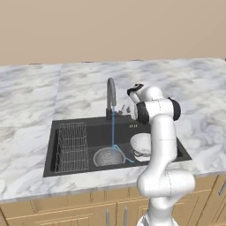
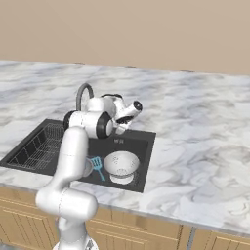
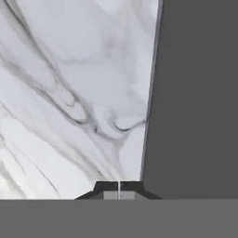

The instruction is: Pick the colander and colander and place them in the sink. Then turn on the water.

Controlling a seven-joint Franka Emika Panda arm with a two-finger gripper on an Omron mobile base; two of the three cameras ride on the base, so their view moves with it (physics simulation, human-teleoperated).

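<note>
Running from the gooseneck tap (image 1: pixel 111 95), water (image 1: pixel 113 132) falls onto the grey colander (image 1: pixel 108 157) in the sink (image 1: pixel 90 126), beside the whitish colander (image 1: pixel 142 145). Right base view: whitish colander (image 2: pixel 121 165) lies below the gripper (image 2: pixel 120 128). Hand view: gripper (image 3: pixel 119 189) closed, empty, over worktop (image 3: pixel 69 93) by the sink's edge.

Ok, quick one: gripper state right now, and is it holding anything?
Gripper: jaws closed, tips together, nothing between them; it sits over the marble counter beside the sink edge.

Your two base views look down from behind, sharing the sink (image 1: pixel 62 128); hand view hugs the table (image 3: pixel 69 93) (very close).
</note>
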